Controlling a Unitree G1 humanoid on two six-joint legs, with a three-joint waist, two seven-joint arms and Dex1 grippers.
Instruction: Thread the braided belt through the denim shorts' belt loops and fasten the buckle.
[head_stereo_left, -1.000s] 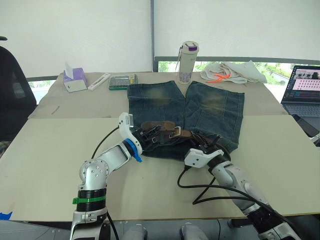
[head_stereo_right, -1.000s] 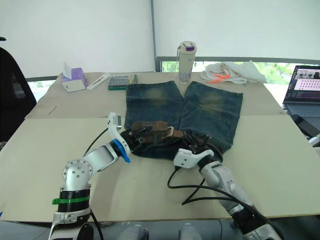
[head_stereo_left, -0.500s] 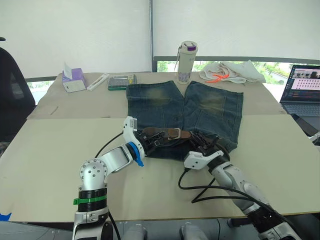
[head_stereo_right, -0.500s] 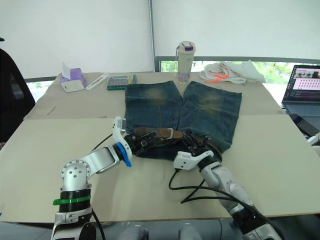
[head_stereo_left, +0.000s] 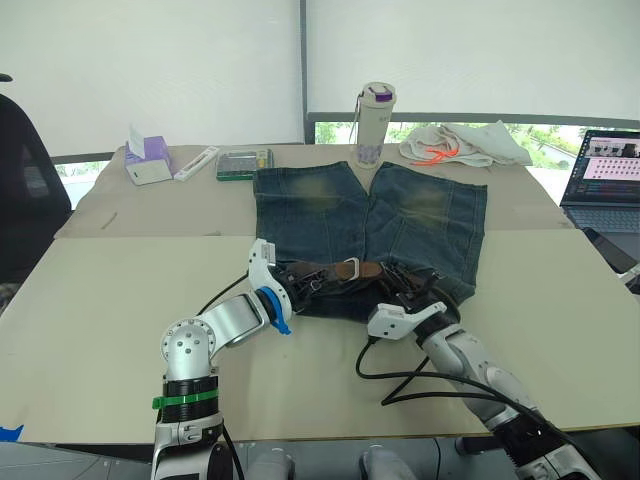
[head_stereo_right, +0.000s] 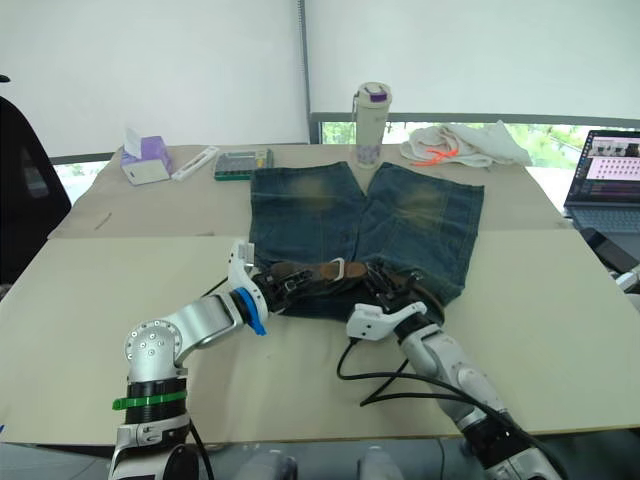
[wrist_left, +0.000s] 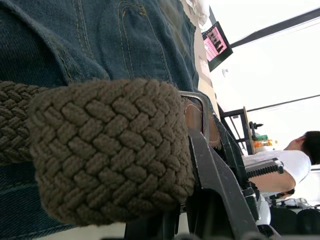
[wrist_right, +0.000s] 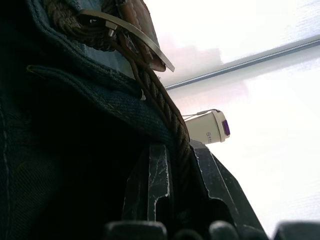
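Left eye view: denim shorts (head_stereo_left: 385, 215) spread flat on the table (head_stereo_left: 110, 290), legs pointing away and waistband nearest the robot, presumably so the loops sit within reach of both arms. Brown braided belt (head_stereo_left: 325, 270) lying along that waistband, with the silver buckle (head_stereo_left: 349, 268) near the middle, between the two grippers. Left gripper (head_stereo_left: 293, 283) at the left end of the waistband, fingers clenched on the belt; confirmed in the left wrist view, where a thick folded bunch of braid (wrist_left: 107, 150) sits clamped against a black finger (wrist_left: 215, 185), metal frame of the buckle (wrist_left: 200, 107) just behind it. Probably held that way to keep the strap taut and steady for fastening. Right gripper (head_stereo_left: 412, 293) at the right end of the waistband, fingers (wrist_right: 160, 182) closed on a strand of belt (wrist_right: 165, 120) together with the denim edge, seen in the right wrist view, likely pinning that side so the strap cannot slide back out. Individual belt loops too small to make out, so no telling how many are threaded. Buckle seemingly not yet fastened. Bottle (head_stereo_left: 376, 122), tissue box (head_stereo_left: 148, 158), white cloth (head_stereo_left: 465, 143) and laptop (head_stereo_left: 605, 170) well apart at the far side.
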